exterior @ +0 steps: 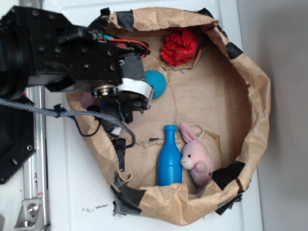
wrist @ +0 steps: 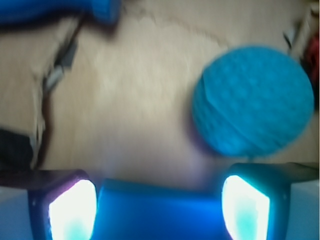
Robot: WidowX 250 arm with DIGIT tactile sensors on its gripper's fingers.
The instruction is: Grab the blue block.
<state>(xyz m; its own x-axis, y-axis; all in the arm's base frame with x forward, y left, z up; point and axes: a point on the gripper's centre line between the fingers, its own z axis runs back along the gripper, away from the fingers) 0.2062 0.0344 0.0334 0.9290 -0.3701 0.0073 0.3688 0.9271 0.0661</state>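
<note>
Your jaws appear clenched on the blue block (wrist: pixel 160 212), though the view is blurry; lifting fast could let the smooth slab slip.

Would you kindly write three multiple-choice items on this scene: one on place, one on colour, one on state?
1. Where does the pink bunny lie?
A. Beside the blue bottle
B. On the red pom-pom
C. Outside the paper bag

2. What colour is the textured ball?
A. Yellow
B. Teal-blue
C. Red

3. What lies between the fingers of the gripper?
A. The ball
B. Nothing
C. The blue block

Answers: 1 A, it touches the bottle's side; 2 B, the wrist view shows teal; 3 C, a blue slab fills the gap.
</note>
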